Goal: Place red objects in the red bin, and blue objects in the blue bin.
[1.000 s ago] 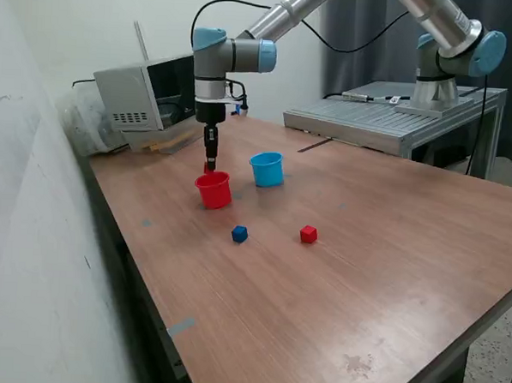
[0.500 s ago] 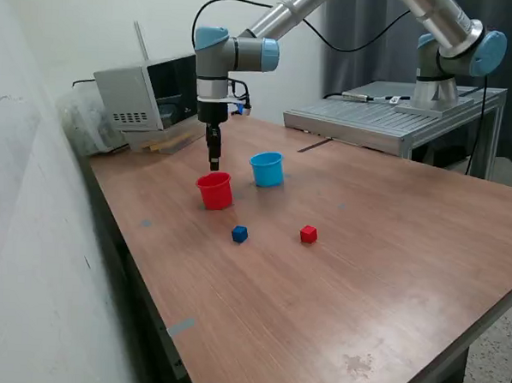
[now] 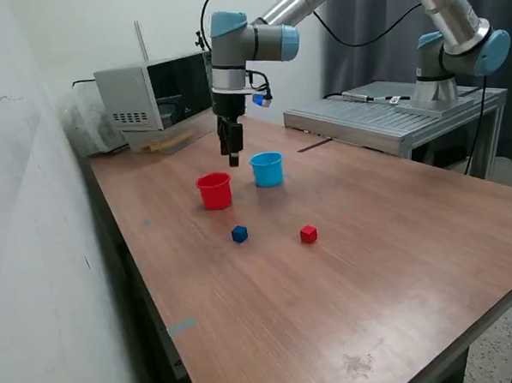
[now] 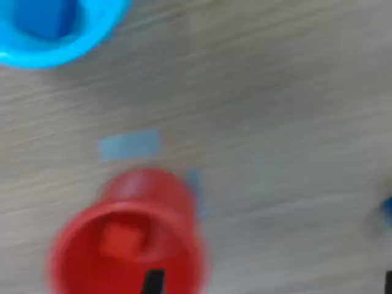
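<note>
The red cup (image 3: 214,190) stands on the table with the light blue cup (image 3: 267,169) to its right in the exterior view. My gripper (image 3: 233,160) hangs above the gap between them, open and empty. In the blurred wrist view, a red cube (image 4: 119,239) lies inside the red cup (image 4: 125,245), and a dark blue cube (image 4: 52,15) lies inside the blue cup (image 4: 49,37). One dark fingertip (image 4: 152,283) shows over the red cup's rim. A second blue cube (image 3: 239,233) and a second red cube (image 3: 308,234) lie loose on the table in front of the cups.
A grey box-like device (image 3: 150,91) sits at the table's back left against the wall. A metal platform (image 3: 388,121) with my arm's base (image 3: 452,56) stands at the back right. A small blue tape patch (image 4: 130,146) is on the wood near the red cup.
The gripper held a red cube just over the red cup, let it go, then rose and moved toward the exterior view's right. The loose cubes have not moved.
</note>
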